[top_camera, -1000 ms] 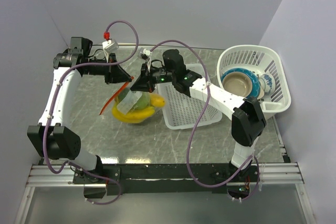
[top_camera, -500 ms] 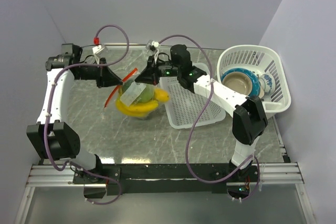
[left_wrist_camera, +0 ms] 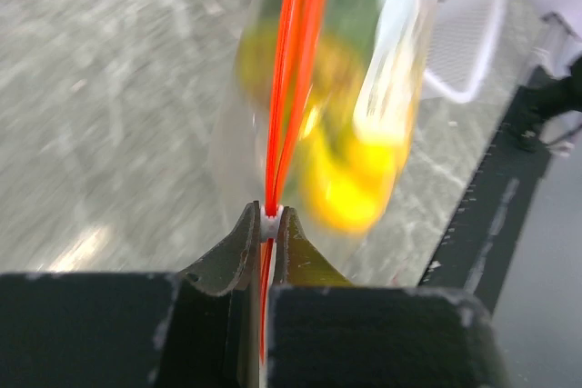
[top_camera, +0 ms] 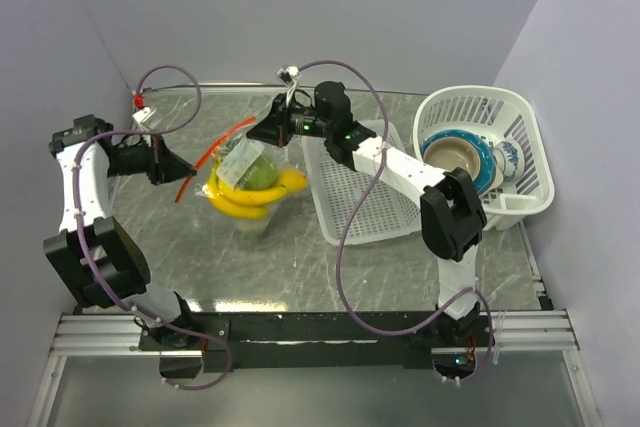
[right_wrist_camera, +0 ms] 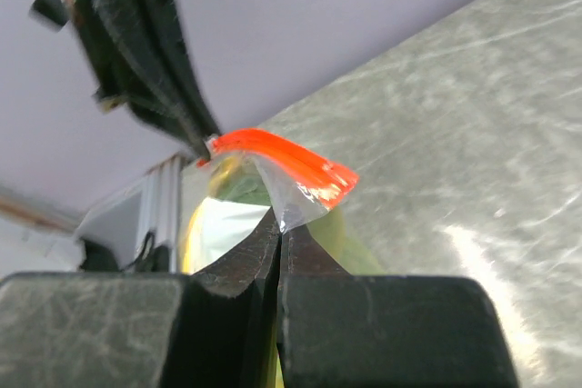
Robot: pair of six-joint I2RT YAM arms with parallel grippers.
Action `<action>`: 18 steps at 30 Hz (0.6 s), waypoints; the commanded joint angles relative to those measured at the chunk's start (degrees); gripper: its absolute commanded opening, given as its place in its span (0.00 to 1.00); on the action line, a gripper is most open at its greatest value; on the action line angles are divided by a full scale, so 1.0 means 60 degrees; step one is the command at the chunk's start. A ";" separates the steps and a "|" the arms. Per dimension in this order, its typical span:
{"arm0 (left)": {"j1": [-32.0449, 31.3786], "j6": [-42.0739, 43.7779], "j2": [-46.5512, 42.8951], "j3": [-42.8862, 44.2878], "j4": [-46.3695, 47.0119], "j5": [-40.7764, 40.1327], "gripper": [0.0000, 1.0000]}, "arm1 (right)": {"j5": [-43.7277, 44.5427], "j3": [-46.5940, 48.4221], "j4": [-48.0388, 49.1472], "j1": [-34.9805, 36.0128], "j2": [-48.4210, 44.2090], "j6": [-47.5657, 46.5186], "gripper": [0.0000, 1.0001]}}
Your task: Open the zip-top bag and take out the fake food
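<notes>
Over the grey marbled table point(top_camera: 300, 267), a clear floppy zip-top bag point(top_camera: 249, 215) of yellow-green fake food point(top_camera: 262, 193) is held up (left gripper point(top_camera: 188, 171) clamped at nine o'clock, right gripper point(top_camera: 259, 136) clamped at twelve).

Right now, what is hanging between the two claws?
The zip-top bag, with fake food inside, hangs between the left gripper and the right gripper, each pinching its mouth edge. The top external view shows it.

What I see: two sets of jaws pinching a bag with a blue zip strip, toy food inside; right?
No: the zip strip is orange-red, not blue, as the left wrist view shows. Two sets of jaws do pinch the bag, toy food inside.
</notes>
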 commanded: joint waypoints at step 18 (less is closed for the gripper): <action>0.2038 -0.1064 0.1060 0.1687 0.0725 0.0189 0.01 | 0.1306 0.2679 0.1308 -0.0532 0.1498 0.0304 0.55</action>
